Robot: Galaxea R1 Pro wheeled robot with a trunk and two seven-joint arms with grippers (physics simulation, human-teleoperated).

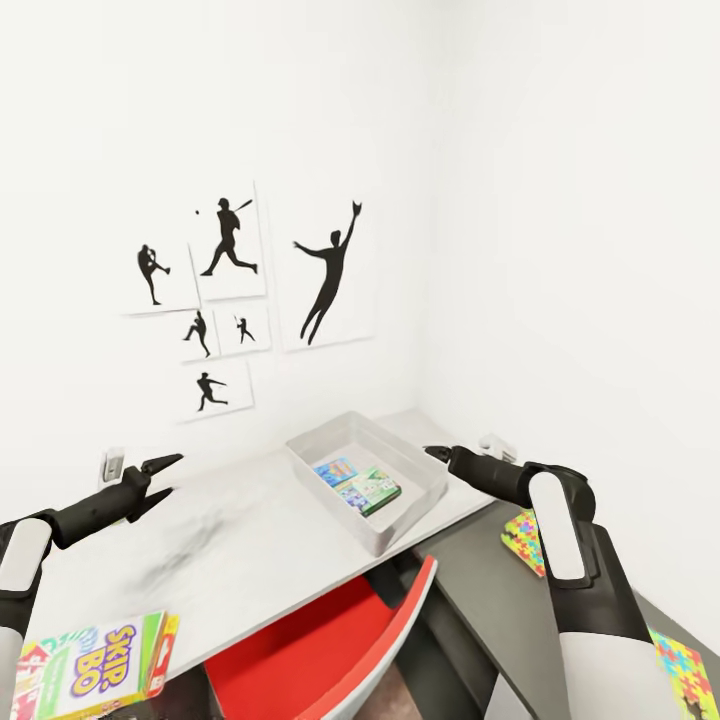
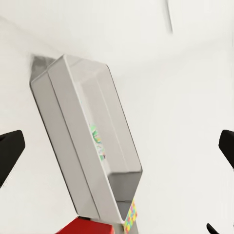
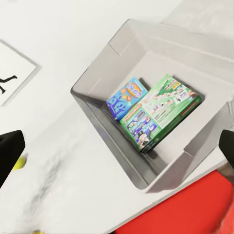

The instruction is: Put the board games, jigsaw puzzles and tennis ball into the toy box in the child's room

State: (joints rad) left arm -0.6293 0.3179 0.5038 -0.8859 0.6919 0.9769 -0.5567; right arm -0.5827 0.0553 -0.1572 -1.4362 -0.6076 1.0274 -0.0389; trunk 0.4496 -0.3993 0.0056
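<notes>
The pale grey toy box [image 1: 430,490] stands at the far right of the table [image 1: 240,550]. Inside it lie a small blue board game [image 3: 126,97] and a green-white one [image 3: 161,112], side by side. A Skip-Bo board game [image 1: 95,665] lies flat at the table's near left corner. One jigsaw puzzle [image 1: 525,540] rests on the lower dark grey section, another [image 1: 685,675] nearer me. A bit of the tennis ball [image 3: 19,162] peeks out beside a finger on the table. My left gripper [image 1: 172,474] hovers open left of the box, my right gripper [image 1: 432,453] open at its right rim.
A red chair [image 1: 330,650] is tucked under the table's front edge, just below the toy box. White walls meet in a corner behind the table, with black sports-silhouette pictures [image 1: 230,290] on the left wall. A pale piece of my own arm sits behind my left gripper.
</notes>
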